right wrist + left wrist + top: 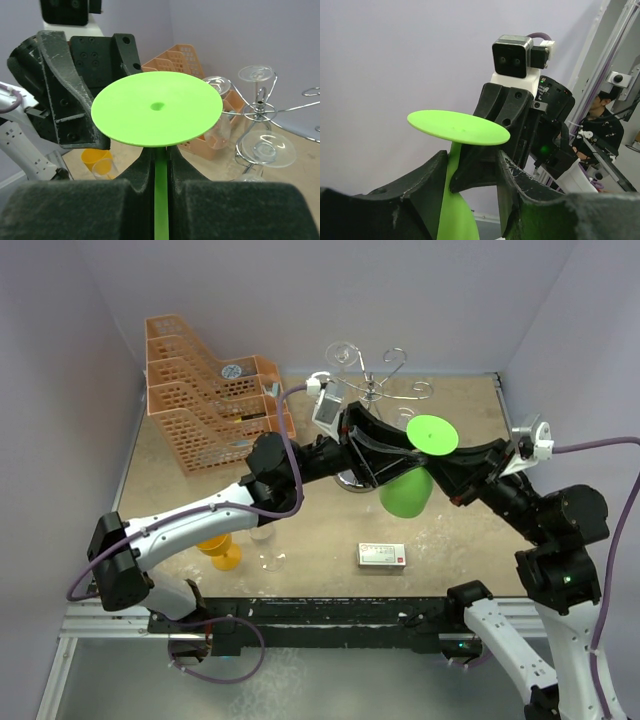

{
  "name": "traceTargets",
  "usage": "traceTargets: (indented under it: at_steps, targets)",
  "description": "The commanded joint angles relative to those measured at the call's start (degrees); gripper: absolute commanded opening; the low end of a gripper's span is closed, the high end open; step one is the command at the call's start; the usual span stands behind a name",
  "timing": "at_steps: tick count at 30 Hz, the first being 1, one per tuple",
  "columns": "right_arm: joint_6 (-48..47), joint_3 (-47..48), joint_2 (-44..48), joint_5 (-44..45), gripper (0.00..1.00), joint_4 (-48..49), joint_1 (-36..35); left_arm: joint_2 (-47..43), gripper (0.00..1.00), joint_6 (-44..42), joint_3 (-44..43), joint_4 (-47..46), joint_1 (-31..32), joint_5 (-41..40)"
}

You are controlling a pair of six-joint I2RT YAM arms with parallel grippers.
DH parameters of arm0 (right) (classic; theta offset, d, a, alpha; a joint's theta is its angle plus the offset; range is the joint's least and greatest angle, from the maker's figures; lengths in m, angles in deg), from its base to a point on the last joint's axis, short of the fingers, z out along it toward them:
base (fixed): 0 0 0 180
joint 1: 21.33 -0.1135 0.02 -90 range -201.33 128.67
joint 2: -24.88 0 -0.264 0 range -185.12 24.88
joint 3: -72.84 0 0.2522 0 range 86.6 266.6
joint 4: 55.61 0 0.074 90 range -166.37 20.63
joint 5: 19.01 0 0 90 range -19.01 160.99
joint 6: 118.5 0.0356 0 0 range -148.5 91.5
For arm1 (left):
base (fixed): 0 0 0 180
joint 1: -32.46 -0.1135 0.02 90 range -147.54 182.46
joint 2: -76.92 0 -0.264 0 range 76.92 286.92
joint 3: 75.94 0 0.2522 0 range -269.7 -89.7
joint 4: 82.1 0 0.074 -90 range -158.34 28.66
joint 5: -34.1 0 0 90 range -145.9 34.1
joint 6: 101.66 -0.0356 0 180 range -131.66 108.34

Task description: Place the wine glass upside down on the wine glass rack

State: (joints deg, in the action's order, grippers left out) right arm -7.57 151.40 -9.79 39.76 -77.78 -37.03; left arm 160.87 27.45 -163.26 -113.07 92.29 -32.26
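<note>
At the centre of the table (470, 530), the right claw (160, 165) pinches the upturned green wine glass (405, 492) by its stem, the left claw (470, 175) parted around it, apparently mid-handover; next, sliding its foot onto the rack (372, 388) at 12 o'clock.

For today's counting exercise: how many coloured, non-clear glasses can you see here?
2. The green wine glass, upside down, its stem between the right fingers; the orange glass on the near left of the table. The arms may hide others.
</note>
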Motion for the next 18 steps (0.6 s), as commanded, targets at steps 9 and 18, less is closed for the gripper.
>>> traceTargets:
  at_steps: [9,18]
  targets:
    - [-2.55,1.62,1.29,16.86,0.0,1.21,0.32,-6.03,0.45,-6.21,1.41,4.31,0.87,-4.54]
    - [-7.55,7.6,-2.15,32.76,0.0,-2.24,0.29,-15.41,0.47,-14.5,5.57,19.7,0.74,-24.63]
